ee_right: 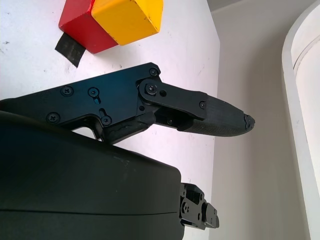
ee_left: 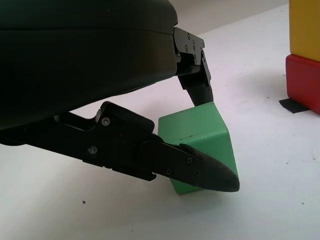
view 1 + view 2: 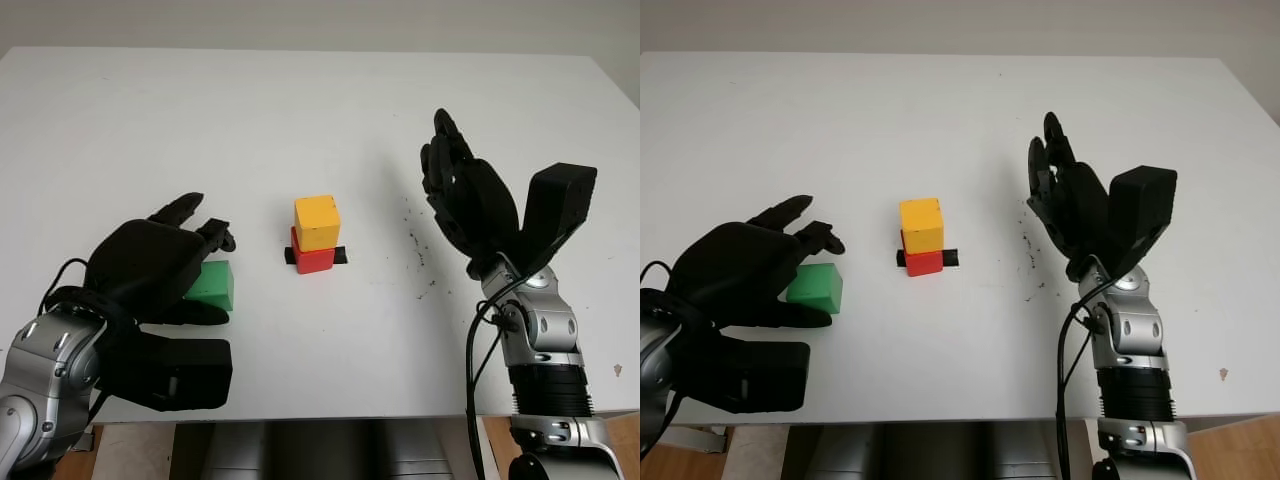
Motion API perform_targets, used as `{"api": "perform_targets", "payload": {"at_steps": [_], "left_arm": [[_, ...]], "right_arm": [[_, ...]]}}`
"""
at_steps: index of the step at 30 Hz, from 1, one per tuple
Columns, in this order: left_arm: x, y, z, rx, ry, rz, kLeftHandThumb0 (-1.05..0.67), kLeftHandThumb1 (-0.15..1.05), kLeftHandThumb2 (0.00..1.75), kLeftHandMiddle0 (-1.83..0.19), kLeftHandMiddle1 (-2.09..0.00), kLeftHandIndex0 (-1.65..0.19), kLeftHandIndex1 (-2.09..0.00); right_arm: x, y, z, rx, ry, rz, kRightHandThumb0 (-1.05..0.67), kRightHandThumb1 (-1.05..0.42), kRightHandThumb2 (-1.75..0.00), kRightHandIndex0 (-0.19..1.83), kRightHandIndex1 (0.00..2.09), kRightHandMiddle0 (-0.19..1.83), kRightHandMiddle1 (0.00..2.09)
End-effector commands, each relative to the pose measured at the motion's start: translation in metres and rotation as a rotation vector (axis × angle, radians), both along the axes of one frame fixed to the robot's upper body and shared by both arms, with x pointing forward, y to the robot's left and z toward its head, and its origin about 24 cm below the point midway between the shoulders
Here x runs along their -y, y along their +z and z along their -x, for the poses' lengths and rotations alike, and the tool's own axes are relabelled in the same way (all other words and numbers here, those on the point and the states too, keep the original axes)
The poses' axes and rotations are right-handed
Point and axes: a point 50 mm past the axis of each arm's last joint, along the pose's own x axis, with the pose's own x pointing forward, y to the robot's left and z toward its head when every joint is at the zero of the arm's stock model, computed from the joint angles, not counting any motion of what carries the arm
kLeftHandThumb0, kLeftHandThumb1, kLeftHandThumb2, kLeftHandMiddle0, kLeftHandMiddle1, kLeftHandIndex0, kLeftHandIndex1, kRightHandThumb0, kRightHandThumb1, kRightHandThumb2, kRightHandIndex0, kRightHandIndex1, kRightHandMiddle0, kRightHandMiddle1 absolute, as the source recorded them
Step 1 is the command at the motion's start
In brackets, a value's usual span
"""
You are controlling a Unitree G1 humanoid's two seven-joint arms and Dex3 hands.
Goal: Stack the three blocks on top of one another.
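Observation:
A yellow block (image 3: 316,221) sits on top of a red block (image 3: 313,259), which stands on a black tape mark at the table's centre. To the left, a green block (image 3: 212,284) stands on the table. My left hand (image 3: 150,265) is over it, open, with the thumb (image 2: 200,170) along the block's near side and a finger (image 2: 195,82) reaching down behind it. The wrist camera sees the green block (image 2: 197,137) between them. My right hand (image 3: 465,195) is raised and open to the right of the stack, holding nothing.
The white table (image 3: 300,110) stretches far back and to both sides. Small dark specks (image 3: 415,240) lie between the stack and my right hand. The table's front edge (image 3: 350,415) runs beneath both forearms.

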Motion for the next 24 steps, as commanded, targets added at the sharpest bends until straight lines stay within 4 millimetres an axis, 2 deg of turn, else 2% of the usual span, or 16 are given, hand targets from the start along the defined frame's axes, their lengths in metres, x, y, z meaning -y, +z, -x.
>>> {"api": "perform_targets", "payload": {"at_steps": [1, 6, 11, 19, 24], "left_arm": [[0.0022, -0.0001, 0.0009, 0.004, -0.001, -0.014, -0.77, 1.03, 0.05, -0.05, -0.06, 0.00, -1.04], [0.0024, 0.0006, 0.0023, 0.013, 0.010, -0.047, -0.77, 1.03, 0.05, -0.04, -0.05, 0.00, -1.06], [0.0016, 0.0009, 0.0023, 0.029, 0.018, -0.070, -0.76, 1.04, 0.05, -0.05, -0.06, 0.10, -1.39], [0.0017, -0.0012, 0.0026, 0.022, 0.022, -0.101, -0.75, 1.05, 0.06, -0.12, -0.06, 0.13, -1.72], [0.0019, -0.0023, 0.0027, 0.022, 0.022, -0.111, -0.69, 1.05, 0.08, -0.16, -0.07, 0.09, -1.74]], "right_arm": [[0.0019, 0.0058, 0.0006, 0.024, 0.001, 0.002, -0.71, -1.05, -0.68, -0.19, 0.00, -0.19, 0.00], [0.0022, 0.0059, 0.0000, 0.022, 0.001, -0.001, -0.72, -1.05, -0.68, -0.19, 0.00, -0.19, 0.00], [0.0020, 0.0065, -0.0006, 0.027, 0.007, 0.001, -0.72, -1.05, -0.68, -0.19, 0.00, -0.19, 0.00], [0.0027, 0.0067, -0.0001, 0.025, 0.005, 0.002, -0.72, -1.05, -0.68, -0.19, 0.00, -0.19, 0.00], [0.0028, 0.0070, 0.0002, 0.026, 0.006, 0.002, -0.72, -1.05, -0.69, -0.19, 0.00, -0.19, 0.00]]}}
